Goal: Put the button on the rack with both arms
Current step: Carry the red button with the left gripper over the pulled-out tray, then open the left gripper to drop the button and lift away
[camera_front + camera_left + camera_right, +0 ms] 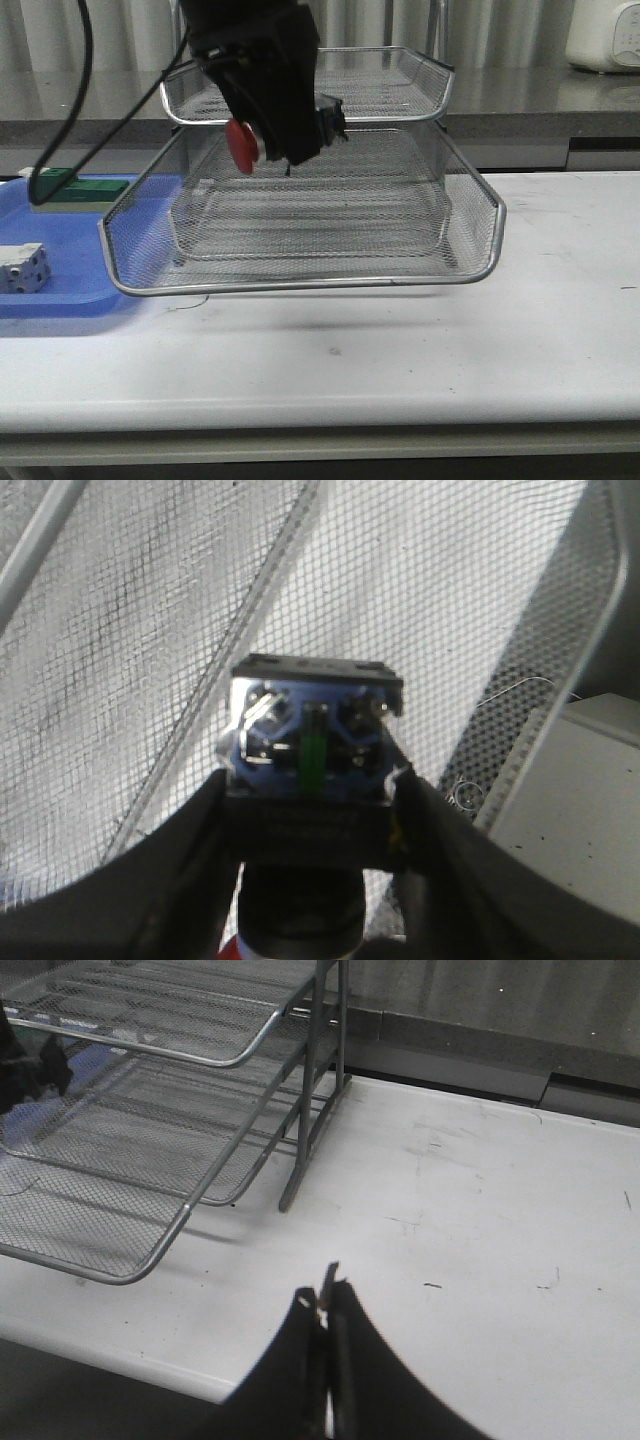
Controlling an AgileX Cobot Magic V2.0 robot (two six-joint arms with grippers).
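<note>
Left gripper (312, 810) is pinching the button (243, 145) by its black body, red head facing left, hanging over the rack (300, 285)'s middle tier toward the left end. Right gripper (327, 1310) hovers high over bare tabletop, fingers pressed together on nothing.

White table (560, 300), rack (300, 285), blue tray (60, 290)
</note>
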